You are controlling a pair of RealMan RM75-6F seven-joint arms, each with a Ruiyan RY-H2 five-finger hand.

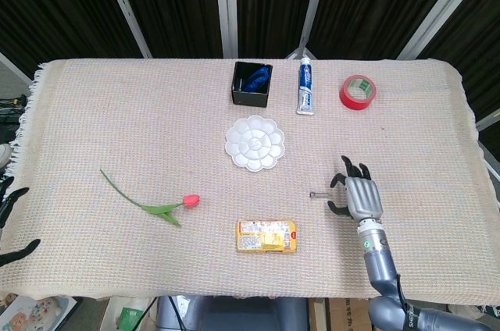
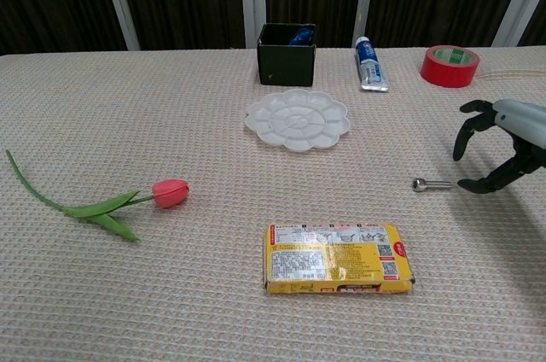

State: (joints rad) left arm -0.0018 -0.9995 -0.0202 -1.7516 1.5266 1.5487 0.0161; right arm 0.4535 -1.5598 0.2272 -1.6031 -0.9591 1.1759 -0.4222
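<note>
One beige woven cloth [image 1: 117,128] covers the table before dark slatted panels [image 1: 172,3].

- The right robot hand [image 1: 358,195] has black fingers and a grey metal back.
- The bolt [image 2: 432,183] is silver.
- The tabletop [image 1: 117,128] cloth is beige with a woven pattern.
- The packet [image 2: 339,257] is yellow.
- The tulip [image 1: 190,201] is pink-red on a green stem.
- The palette [image 1: 255,143] is white.
- The tape roll [image 1: 358,92] is red.
- The box [image 1: 251,86] is black.
- The tube [image 1: 305,88] is white and blue.
</note>
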